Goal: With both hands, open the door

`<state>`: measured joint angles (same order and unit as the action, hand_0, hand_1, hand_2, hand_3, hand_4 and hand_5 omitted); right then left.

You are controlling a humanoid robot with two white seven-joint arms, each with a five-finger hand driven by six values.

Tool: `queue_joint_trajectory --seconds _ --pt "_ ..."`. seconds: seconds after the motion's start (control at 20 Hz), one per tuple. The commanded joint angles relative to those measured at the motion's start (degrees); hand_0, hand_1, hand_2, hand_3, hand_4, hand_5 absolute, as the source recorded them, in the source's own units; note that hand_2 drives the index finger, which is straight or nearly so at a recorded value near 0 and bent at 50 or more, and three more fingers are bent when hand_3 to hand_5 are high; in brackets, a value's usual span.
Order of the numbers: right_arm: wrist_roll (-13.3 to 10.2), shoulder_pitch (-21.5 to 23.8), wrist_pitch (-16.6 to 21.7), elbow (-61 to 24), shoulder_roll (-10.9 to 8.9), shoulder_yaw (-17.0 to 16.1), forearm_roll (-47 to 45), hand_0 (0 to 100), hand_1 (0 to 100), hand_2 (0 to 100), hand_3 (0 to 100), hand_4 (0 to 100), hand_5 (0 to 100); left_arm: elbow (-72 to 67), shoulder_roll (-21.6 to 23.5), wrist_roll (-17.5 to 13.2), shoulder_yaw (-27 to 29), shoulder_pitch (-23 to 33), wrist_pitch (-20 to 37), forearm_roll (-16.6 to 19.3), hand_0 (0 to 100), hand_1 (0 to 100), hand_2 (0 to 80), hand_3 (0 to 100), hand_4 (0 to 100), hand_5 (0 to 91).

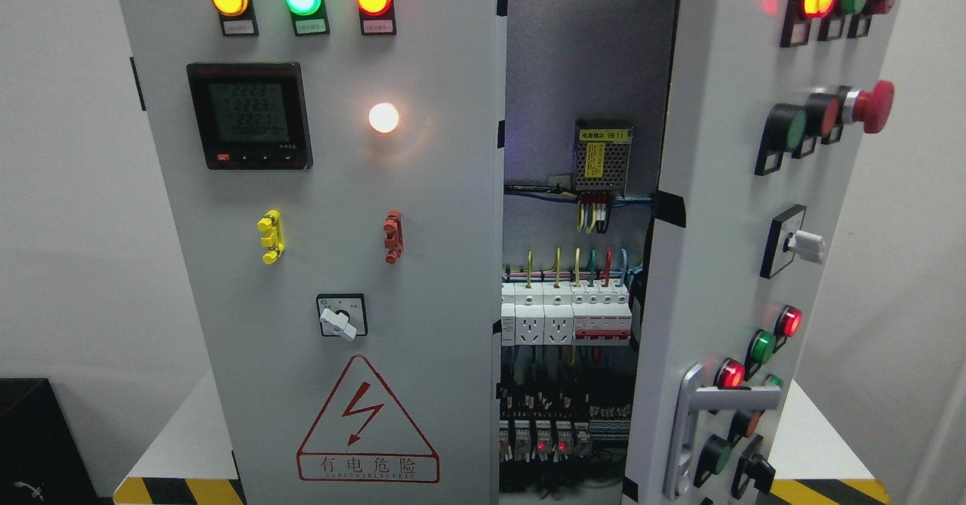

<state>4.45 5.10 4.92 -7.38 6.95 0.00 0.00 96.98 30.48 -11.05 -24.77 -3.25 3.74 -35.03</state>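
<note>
The grey metal right-hand cabinet door (724,248) stands ajar, its silver vertical lever handle (690,429) low right; neither hand is visible, so the fingers' state cannot be told.

White table (811,433) with yellow-black hazard striping along its front edge, grey electrical cabinet (339,263) upright on it.
</note>
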Motion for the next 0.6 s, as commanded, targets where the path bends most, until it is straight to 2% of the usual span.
queue_joint_trajectory --seconds 0.0,0.2,0.35,0.45,0.55 --pt "0.03 0.00 0.00 0.00 0.00 1.67 -0.79 0 0 0 0 0 0 10.50 3.71 -0.02 -4.49 -2.01 0.04 -0.83 0 0 0.0 0 0 0.0" --pt "0.03 0.00 0.00 0.00 0.00 1.67 -0.79 0 0 0 0 0 0 14.02 3.45 -0.02 -4.58 -3.16 0.03 -0.83 0 0 0.0 0 0 0.0" --pt "0.03 0.00 0.00 0.00 0.00 1.67 -0.88 0 0 0 0 0 0 14.11 3.36 -0.02 -4.67 -6.05 0.03 -1.00 0 0 0.0 0 0 0.0" --pt "0.03 0.00 0.00 0.00 0.00 1.67 -0.88 0 0 0 0 0 0 14.11 3.45 -0.02 -4.84 -8.69 -0.05 -2.66 0 0 0.0 0 0 0.0" --pt "0.03 0.00 0.00 0.00 0.00 1.67 -0.88 0 0 0 0 0 0 14.11 3.53 -0.02 -5.98 -11.93 -0.14 -5.82 0 0 0.0 0 0 0.0"
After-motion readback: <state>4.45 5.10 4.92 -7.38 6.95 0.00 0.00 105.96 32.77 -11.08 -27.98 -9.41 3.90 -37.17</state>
